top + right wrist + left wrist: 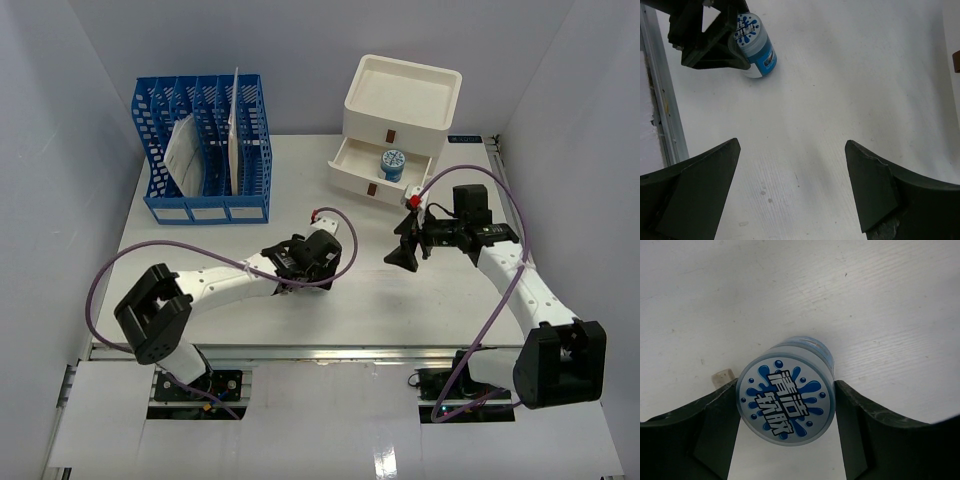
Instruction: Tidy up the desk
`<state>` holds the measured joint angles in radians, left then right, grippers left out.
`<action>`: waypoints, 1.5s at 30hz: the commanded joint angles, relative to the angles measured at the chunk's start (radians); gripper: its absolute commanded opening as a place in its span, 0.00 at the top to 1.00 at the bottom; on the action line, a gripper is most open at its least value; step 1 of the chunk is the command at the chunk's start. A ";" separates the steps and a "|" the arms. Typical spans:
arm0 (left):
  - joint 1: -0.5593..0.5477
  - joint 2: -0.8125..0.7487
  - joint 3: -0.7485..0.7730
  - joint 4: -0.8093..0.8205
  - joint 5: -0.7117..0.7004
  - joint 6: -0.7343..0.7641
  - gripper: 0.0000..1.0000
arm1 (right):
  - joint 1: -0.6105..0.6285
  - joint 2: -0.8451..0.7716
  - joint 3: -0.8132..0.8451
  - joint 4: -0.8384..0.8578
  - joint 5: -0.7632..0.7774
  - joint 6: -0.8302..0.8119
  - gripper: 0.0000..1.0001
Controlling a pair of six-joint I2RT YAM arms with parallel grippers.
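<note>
A small blue jar (786,402) with a splash-print lid stands upright on the white desk (850,300). My left gripper (786,390) is shut on it, one finger against each side of the lid. The right wrist view shows the same jar (754,45) on the desk (840,75), held in the left gripper (715,45) near the metal rail (660,100). From above, the left gripper (300,262) covers the jar at the desk's (380,300) middle. My right gripper (403,258) (792,145) hangs open over bare desk to its right, nothing between its fingers.
A blue slotted file rack (205,150) holding papers stands at the back left. At the back right is a white stacked drawer box (400,95); its lower drawer is pulled out and holds another blue jar (393,164). Purple cables loop off both arms.
</note>
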<state>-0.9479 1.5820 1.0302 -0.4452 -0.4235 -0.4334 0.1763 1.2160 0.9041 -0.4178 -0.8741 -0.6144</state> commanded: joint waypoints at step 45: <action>0.325 -0.358 -0.370 0.637 0.842 -0.420 0.52 | 0.702 0.187 0.033 0.310 0.562 0.113 0.68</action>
<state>-0.6485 1.2948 0.6606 0.1137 0.3813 -0.8275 0.8714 1.4039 0.8844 -0.1002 -0.2698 -0.4748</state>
